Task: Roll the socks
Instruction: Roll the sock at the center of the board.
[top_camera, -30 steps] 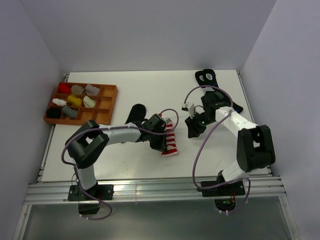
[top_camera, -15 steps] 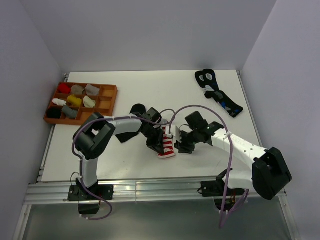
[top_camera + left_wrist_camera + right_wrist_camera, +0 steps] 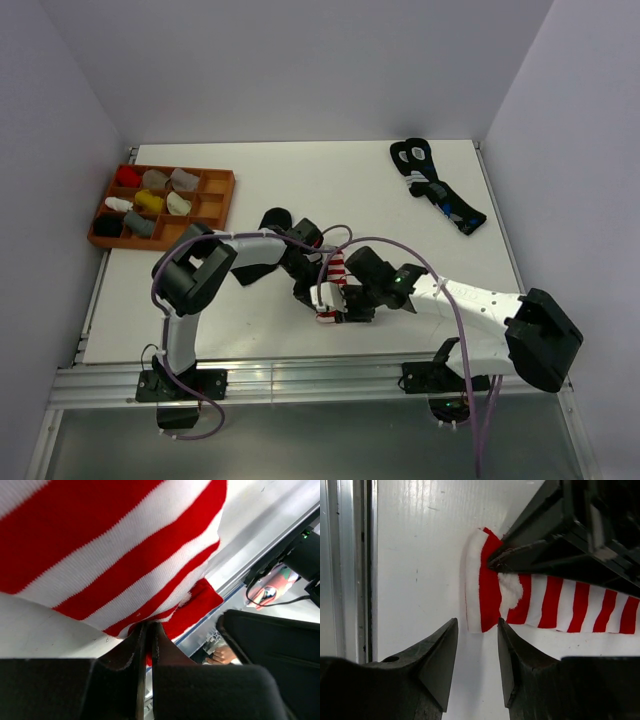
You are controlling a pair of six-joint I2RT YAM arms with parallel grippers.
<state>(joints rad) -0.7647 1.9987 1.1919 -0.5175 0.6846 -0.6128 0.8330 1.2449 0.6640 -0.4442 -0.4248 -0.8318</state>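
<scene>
Right hand (image 3: 476, 626) arrived, half-open; left hand (image 3: 147, 632) pinches flat red-white striped sock (image 3: 550, 602).

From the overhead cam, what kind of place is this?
Probably a robot lab test cell: white table enclosed by plain walls, left arm and right arm mounted on its near rail, orange tray of sorted sock bundles.

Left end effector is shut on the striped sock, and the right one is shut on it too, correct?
No: the right end effector is open, not gripping the sock; see the right wrist view. The left end effector is shut on it.
</scene>
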